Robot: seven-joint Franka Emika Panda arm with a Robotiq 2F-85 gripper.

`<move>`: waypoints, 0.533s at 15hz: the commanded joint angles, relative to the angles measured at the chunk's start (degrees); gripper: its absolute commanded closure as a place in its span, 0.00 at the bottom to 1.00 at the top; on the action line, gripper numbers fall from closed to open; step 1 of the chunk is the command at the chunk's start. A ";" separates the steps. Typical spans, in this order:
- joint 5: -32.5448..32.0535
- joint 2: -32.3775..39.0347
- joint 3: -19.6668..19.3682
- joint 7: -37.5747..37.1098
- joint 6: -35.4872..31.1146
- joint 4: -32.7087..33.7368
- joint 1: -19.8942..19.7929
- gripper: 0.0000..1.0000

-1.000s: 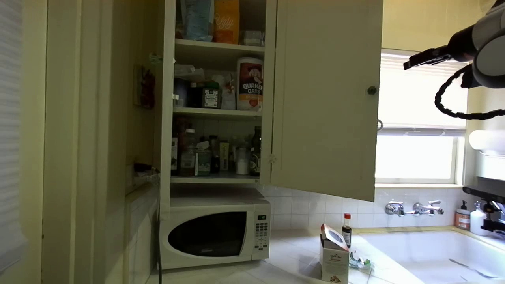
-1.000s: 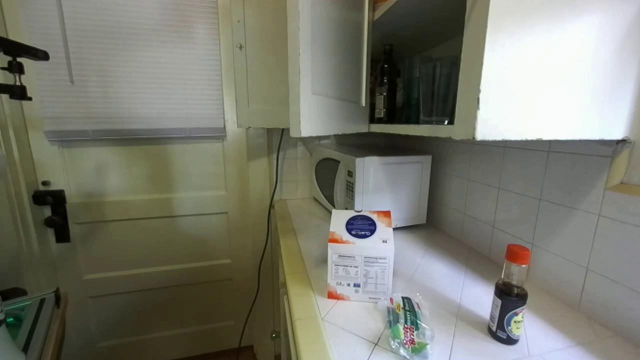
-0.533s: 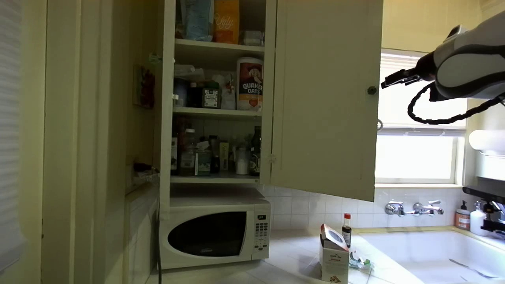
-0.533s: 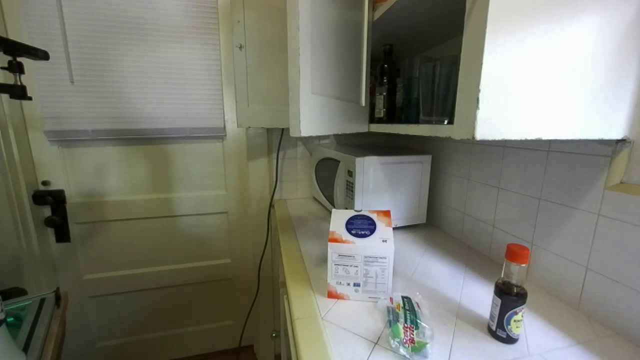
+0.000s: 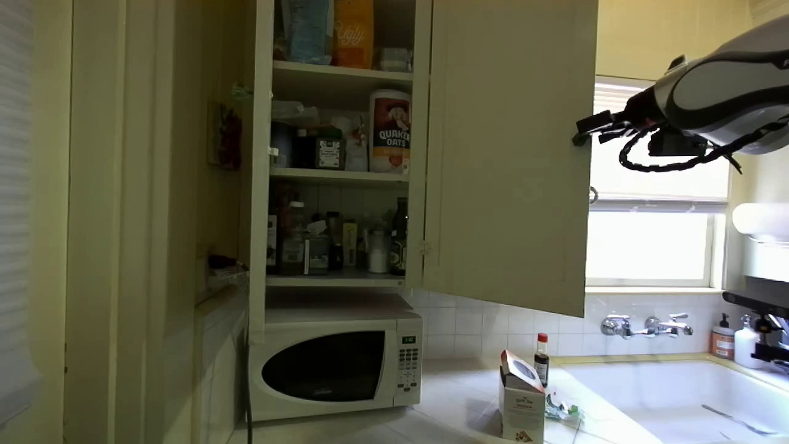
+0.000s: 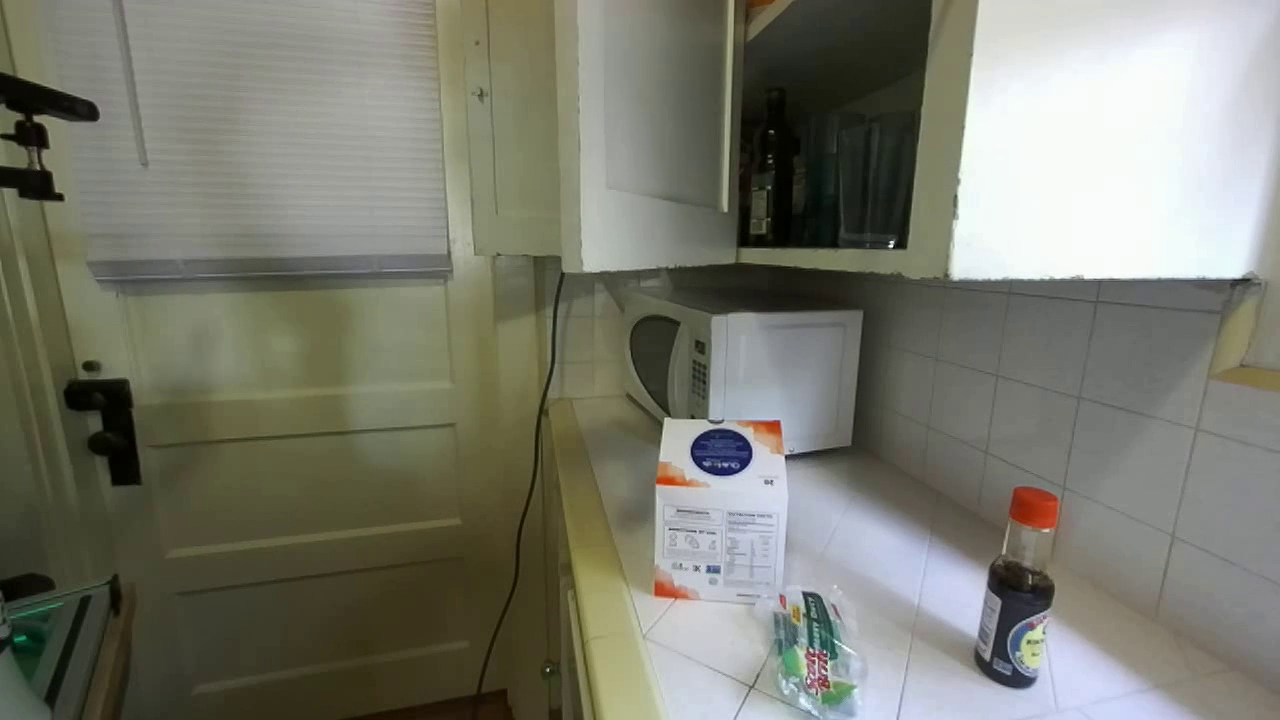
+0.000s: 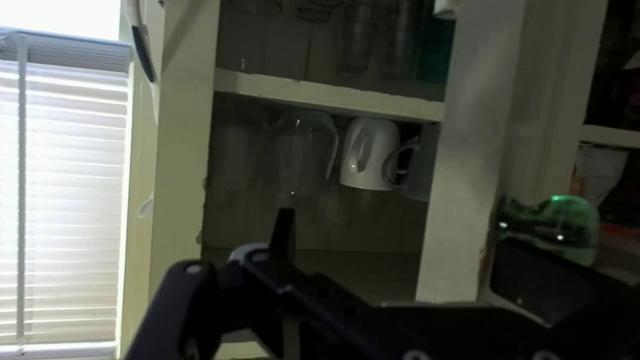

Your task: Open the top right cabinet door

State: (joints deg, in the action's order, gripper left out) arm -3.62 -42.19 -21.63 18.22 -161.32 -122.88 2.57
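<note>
The top right cabinet door (image 5: 505,154) is cream with a flat recessed panel. It stands partly open in both exterior views; its inner side (image 6: 660,140) faces the opened cabinet. In the wrist view its edge (image 7: 465,150) runs upright between my fingers. My gripper (image 5: 592,137) is open at that edge, one finger on the front side by the knob, the other on the inner side. In the wrist view the gripper (image 7: 397,232) straddles the edge, and the green glass knob (image 7: 555,225) sits just beyond the right finger. The gripper is beside the knob in an exterior view.
White mug (image 7: 370,152) and glasses stand inside the opened cabinet. Left cabinet shelves (image 5: 339,176) hold food and bottles. Microwave (image 5: 333,364), white box (image 6: 720,510), sauce bottle (image 6: 1017,590) and sponge pack (image 6: 818,650) stand on the counter, with the sink (image 5: 672,394) beside them.
My arm has moved left and slightly down to the door's edge, beside the knob. The door has swung open slightly further in the last half second.
</note>
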 commanded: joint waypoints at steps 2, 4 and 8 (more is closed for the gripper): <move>5.33 -6.27 -2.96 6.68 11.42 1.42 9.02 0.00; 6.66 -8.66 -2.99 8.56 15.43 1.83 11.03 0.00; 9.32 -13.26 -2.92 11.33 22.98 2.84 15.25 0.00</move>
State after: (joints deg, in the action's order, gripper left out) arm 2.59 -51.78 -23.89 26.26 -144.25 -120.53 13.91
